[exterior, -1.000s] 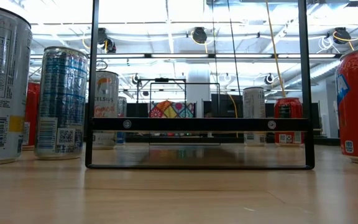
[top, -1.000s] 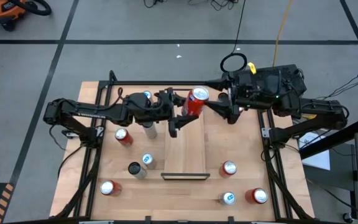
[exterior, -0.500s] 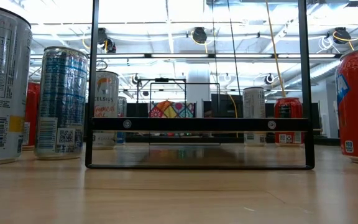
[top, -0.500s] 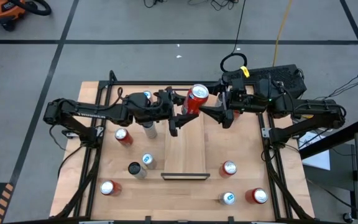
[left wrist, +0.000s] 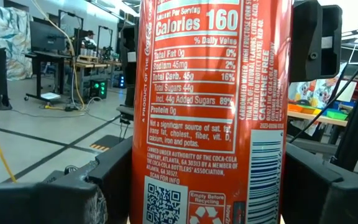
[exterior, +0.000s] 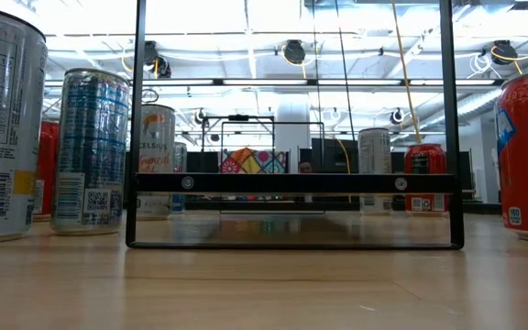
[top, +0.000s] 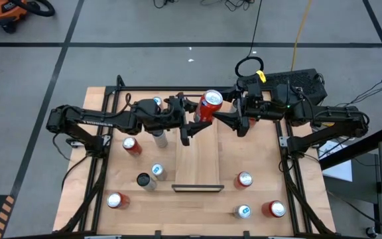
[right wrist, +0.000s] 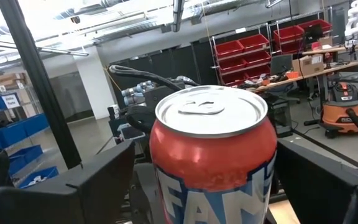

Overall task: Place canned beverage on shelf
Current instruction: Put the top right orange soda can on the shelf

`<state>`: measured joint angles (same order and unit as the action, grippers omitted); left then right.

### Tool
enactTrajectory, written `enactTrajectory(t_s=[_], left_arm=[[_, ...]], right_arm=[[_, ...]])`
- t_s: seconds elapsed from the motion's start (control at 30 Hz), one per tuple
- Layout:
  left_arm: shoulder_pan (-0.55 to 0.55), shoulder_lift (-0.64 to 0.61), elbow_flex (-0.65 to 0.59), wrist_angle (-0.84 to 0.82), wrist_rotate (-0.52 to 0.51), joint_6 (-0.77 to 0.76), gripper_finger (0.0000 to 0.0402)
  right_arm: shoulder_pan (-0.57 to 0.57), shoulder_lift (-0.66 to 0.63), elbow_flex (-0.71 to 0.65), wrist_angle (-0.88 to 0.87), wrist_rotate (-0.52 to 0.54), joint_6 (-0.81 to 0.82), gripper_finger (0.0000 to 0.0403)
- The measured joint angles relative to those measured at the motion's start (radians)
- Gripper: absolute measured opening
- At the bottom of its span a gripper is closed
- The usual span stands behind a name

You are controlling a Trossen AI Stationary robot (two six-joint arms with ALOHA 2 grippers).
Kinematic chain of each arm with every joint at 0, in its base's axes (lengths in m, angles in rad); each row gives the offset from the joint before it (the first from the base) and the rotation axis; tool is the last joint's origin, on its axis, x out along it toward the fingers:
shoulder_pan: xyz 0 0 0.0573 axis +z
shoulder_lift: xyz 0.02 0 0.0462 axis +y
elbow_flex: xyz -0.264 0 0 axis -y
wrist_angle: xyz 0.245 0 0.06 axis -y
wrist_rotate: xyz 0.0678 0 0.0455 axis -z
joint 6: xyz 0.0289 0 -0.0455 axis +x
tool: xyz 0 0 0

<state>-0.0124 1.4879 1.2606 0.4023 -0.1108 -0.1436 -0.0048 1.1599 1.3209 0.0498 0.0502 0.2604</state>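
Note:
A red canned beverage (top: 207,107) hangs upright in the air over the far end of the light-wood shelf (top: 197,162), which is held a little above the tabletop. My left gripper (top: 194,119) reaches in from the table's left and is shut on the can (left wrist: 210,112). My right gripper (top: 229,116) comes level from the table's right. It is open, with its fingers (right wrist: 73,186) standing on either side of the can's upper part (right wrist: 210,155). Neither gripper shows in the low view. My left gripper pinches the can's round side wall (left wrist: 138,186) between its two fingers, level from the table's left. The can stands upright in the hold, lifted clear of shelf and table. My right gripper flanks the can's top end (right wrist: 272,162); I cannot tell whether it touches.
Several other cans stand on the tabletop either side of the shelf: red ones (top: 132,146) (top: 244,179) (top: 275,210), silver and blue ones (top: 158,171) (top: 243,211). A black frame (exterior: 291,183) stands at the shelf's near end. Black rails (top: 105,166) edge the table.
My right gripper has closed a little around the can's top. The can and my left gripper have kept still.

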Motion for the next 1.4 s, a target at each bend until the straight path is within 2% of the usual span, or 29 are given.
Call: enactTrajectory(t_s=[0.8, 1.1, 1.4], left_arm=[[-0.001, 0.023, 0.002, 0.004, -0.006, -0.006, 0.0288], [0.001, 0.023, 0.002, 0.01, -0.014, -0.006, 0.0288], [0.0, 0.023, 0.002, 0.007, -0.013, -0.004, 0.0288]], right_arm=[[0.0, 0.0, 0.0, -0.03, -0.001, -0.045, 0.0351], [-0.005, 0.0, 0.0, -0.037, 0.028, -0.064, 0.0397], [-0.029, 0.0, 0.0, -0.035, 0.019, -0.064, 0.0394]])
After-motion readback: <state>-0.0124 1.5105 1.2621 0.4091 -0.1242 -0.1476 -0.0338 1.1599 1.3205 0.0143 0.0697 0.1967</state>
